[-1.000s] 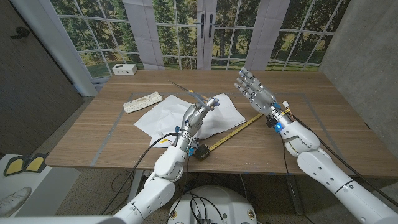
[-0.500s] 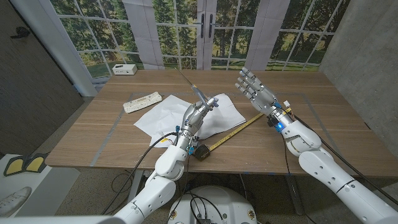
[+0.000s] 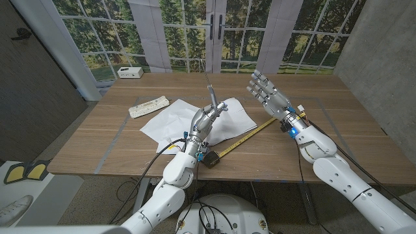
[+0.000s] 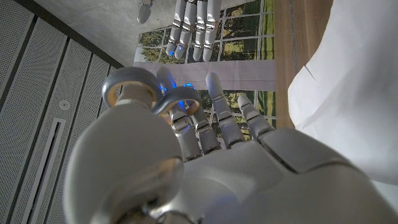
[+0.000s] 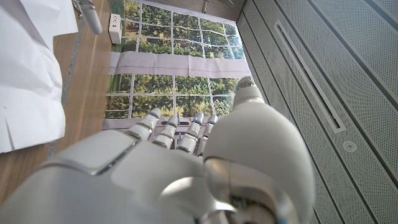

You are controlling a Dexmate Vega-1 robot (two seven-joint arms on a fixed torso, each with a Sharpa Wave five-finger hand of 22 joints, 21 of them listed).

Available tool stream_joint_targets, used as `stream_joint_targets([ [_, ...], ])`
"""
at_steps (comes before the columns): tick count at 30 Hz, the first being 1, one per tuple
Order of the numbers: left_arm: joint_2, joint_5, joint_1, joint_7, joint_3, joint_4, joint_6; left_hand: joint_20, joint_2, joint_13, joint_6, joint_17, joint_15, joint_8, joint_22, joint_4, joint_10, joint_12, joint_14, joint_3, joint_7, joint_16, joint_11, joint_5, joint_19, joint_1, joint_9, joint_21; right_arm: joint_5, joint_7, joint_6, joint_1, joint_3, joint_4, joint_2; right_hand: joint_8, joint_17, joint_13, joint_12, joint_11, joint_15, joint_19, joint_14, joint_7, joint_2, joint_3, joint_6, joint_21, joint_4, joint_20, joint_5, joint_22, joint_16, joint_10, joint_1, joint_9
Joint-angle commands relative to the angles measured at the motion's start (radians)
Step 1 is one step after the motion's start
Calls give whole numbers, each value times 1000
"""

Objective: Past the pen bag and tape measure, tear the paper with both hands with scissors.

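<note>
Two robot hands show above the wooden surface (image 3: 117, 140) in the head view; the left robot hand (image 3: 207, 117) is raised over the paper (image 3: 175, 120) with its fingers curled around the scissors (image 3: 210, 93), whose thin closed blades point up and away toward the windows; the right robot hand (image 3: 265, 91) holds nothing, its fingers apart and stretched upward, standing over the far right part of the surface, well apart from the left one; the paper, a white crumpled sheet, lies on the surface under and around the left robot hand, with one edge toward the middle of the far side; the tape measure (image 3: 211, 158) sits at the near edge just beside the left wrist, its dark case toward the robot and its yellow blade (image 3: 250, 135) drawn out slantwise toward the right robot hand; the pen bag (image 3: 149, 106) (a pale, long pouch) lies left of the paper, near it but apart; a small white box (image 3: 130, 72) stands at the far left corner; in the left wrist view the palm of the left robot hand (image 4: 205, 168) shows with the paper (image 4: 348, 93) beside it and the right robot hand's fingers (image 4: 196, 28) spread beyond; in the right wrist view the palm of the right robot hand (image 5: 180, 168) shows, with the paper (image 5: 28, 74) on the wood.
</note>
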Motion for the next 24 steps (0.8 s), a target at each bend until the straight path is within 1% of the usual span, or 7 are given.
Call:
stream_joint_targets([
  [1,-17,2,14,39,-7,-5,-2,0,4,4,30,-4,-172,11,2,-1,83,136,22,-12,-8,1,-62,2,14,15,4,7,1,-3,5,-4,5,-8,2,-1,-1,1,6,-9,-155,6,-3,0,10,1,13,4,-4,-2,-1,3,9,6,4,0],
  [4,-26,9,19,58,-11,-5,-5,1,-2,1,53,-13,-171,26,2,1,95,141,31,-20,2,-2,-63,5,22,10,7,10,-1,-4,8,-5,6,-10,3,0,-1,0,7,-10,-155,6,-3,-1,10,1,15,4,-4,-3,-1,3,9,8,3,0],
  [7,-34,17,21,73,-13,-4,-9,16,-17,-3,74,-23,-169,34,1,2,108,144,47,-33,16,-3,-64,8,49,4,1,20,-1,-5,9,-5,7,-11,3,1,-2,-1,8,-10,-156,7,-3,-1,10,1,18,4,-4,-3,-1,3,10,9,3,0],
  [9,-41,20,24,87,-15,-5,-8,18,-27,-10,82,-38,-167,40,1,7,113,143,58,-42,16,-12,-63,11,59,-9,3,23,-1,-4,10,-5,7,-12,3,1,-3,-2,8,-10,-157,7,-2,-1,11,2,18,4,-5,-2,-1,3,10,10,2,0],
  [15,-48,19,25,95,-15,-3,-8,9,-49,-32,82,-67,-164,33,-1,21,127,136,82,-62,20,-38,-63,21,53,-38,-17,19,-3,-9,10,-7,10,-19,1,2,-4,-3,9,-11,-158,9,-1,-3,11,2,22,5,-5,-2,-1,3,12,13,1,0],
  [18,-49,22,26,100,-16,-2,-8,5,-82,-44,90,-76,-161,28,-1,33,135,133,84,-89,23,-52,-63,25,56,-75,-31,18,-1,-11,9,-8,10,-21,1,3,-4,-4,9,-11,-158,9,-1,-4,11,2,25,4,-5,-2,-2,3,12,16,1,0],
  [24,-49,35,26,115,-20,6,-5,-6,-170,-73,105,-100,-167,10,-4,66,156,124,109,-165,26,-79,-64,48,63,-170,-66,15,-3,-7,12,-5,9,-19,2,3,-5,-6,10,-12,-158,9,1,-5,11,2,27,5,-6,-1,-2,3,13,19,1,0],
])
